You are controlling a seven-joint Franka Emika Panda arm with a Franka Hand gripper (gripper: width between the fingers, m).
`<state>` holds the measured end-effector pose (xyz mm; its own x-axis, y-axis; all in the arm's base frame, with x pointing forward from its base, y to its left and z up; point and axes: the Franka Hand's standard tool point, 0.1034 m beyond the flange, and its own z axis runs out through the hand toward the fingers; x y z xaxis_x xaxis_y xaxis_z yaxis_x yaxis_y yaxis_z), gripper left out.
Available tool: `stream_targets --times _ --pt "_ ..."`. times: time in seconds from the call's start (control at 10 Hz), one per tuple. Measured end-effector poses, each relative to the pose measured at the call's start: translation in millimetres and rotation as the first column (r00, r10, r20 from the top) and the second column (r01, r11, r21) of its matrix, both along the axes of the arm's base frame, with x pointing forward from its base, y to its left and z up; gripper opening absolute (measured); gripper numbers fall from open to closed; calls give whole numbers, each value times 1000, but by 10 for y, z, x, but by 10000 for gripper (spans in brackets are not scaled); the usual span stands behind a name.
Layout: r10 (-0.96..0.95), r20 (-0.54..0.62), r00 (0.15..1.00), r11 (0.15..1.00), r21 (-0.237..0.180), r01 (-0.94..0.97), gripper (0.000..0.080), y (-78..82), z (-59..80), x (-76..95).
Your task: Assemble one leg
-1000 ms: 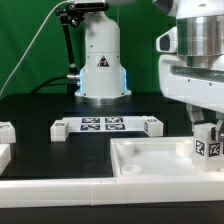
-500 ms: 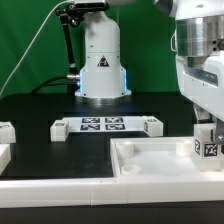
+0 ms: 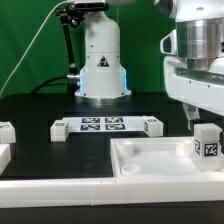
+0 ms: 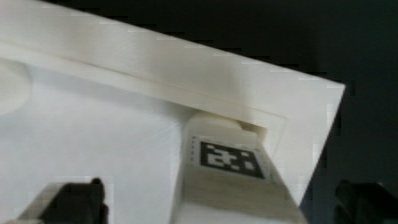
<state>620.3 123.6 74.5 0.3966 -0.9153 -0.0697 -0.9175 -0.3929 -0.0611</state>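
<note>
Black counter (image 3: 40, 108) against a green backdrop, with the white tray (image 3: 150, 160) at the front.

The leg (image 3: 207, 140) is seen standing upright at the tray's corner on the exterior view's right, its tag facing the camera. The gripper (image 3: 204, 118) is held just above it, fingers (image 4: 75, 198) spread apart on either side of the leg (image 4: 228, 165), clamped on nothing. The marker board (image 3: 104, 125) is seen lying behind the tray.

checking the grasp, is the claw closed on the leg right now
No: in the wrist view the claw fingers stand wide apart, with the leg free between them on the tray.
</note>
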Motion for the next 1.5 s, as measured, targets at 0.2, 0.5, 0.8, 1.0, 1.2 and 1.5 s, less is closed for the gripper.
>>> stream_targets --times 0.2,0.5,0.8,1.0,1.2,1.5 --pt "231 17 973 973 -9 -231 649 -12 -2 -4" --pt "527 20 850 849 -59 -525 649 31 0 -13" --pt "790 1 613 609 -113 -785 649 49 27 16" --pt "892 -6 452 448 -119 -886 649 -11 28 29" --pt "952 -12 304 301 -122 -946 649 -62 26 36" --pt "952 -12 305 302 -122 -946 348 -60 26 36"
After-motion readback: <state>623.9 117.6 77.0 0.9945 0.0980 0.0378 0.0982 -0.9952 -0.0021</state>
